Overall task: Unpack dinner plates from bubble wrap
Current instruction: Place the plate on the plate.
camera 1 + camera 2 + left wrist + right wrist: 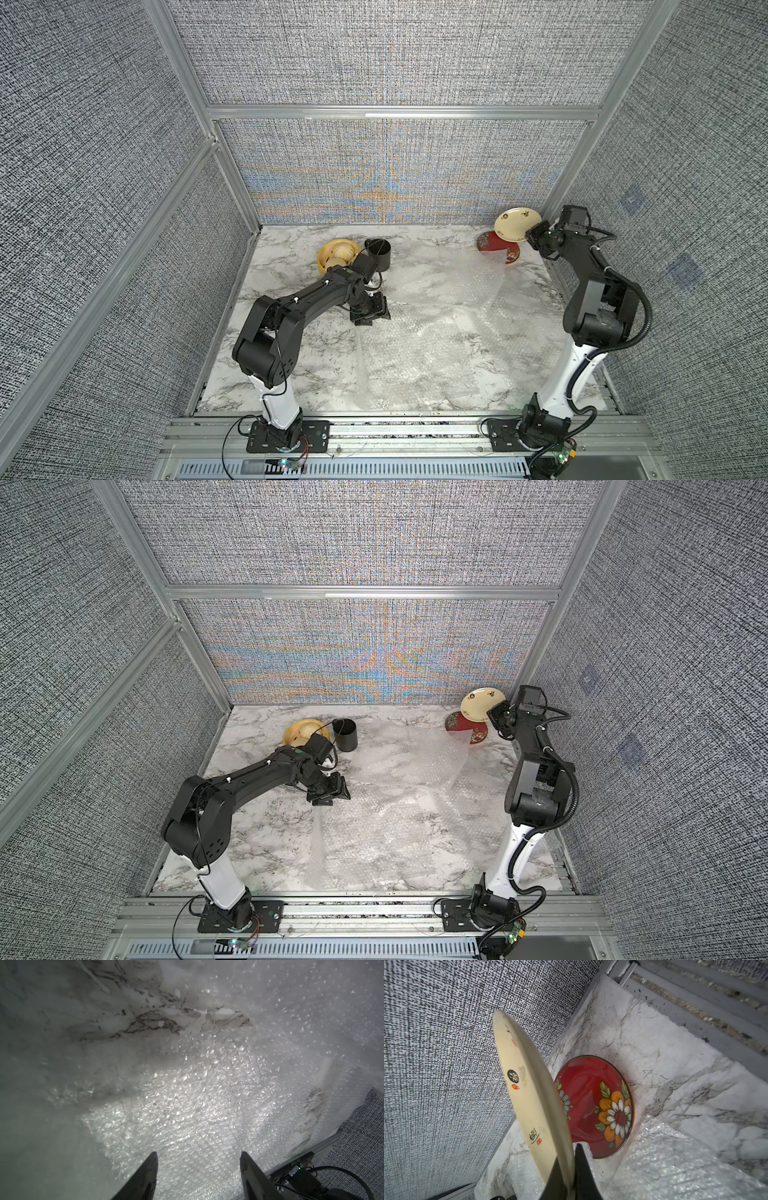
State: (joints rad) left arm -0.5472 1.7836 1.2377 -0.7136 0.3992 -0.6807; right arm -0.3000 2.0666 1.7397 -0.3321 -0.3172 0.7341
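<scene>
Cream plate (513,222) clamped in right hand (533,237).

Left arm (299,307): black links, white lower segment, small white ties (296,299).
Right arm (598,299): same colours, corrugated black hose (647,311) at 3 o'clock side.
Base plates (316,432): black, flat, screwed.
Left fingers (143,1180): dark, tapered.

Left arm (307,299) low, jaws apart, right arm (598,297) raised, jaws clamped
</scene>
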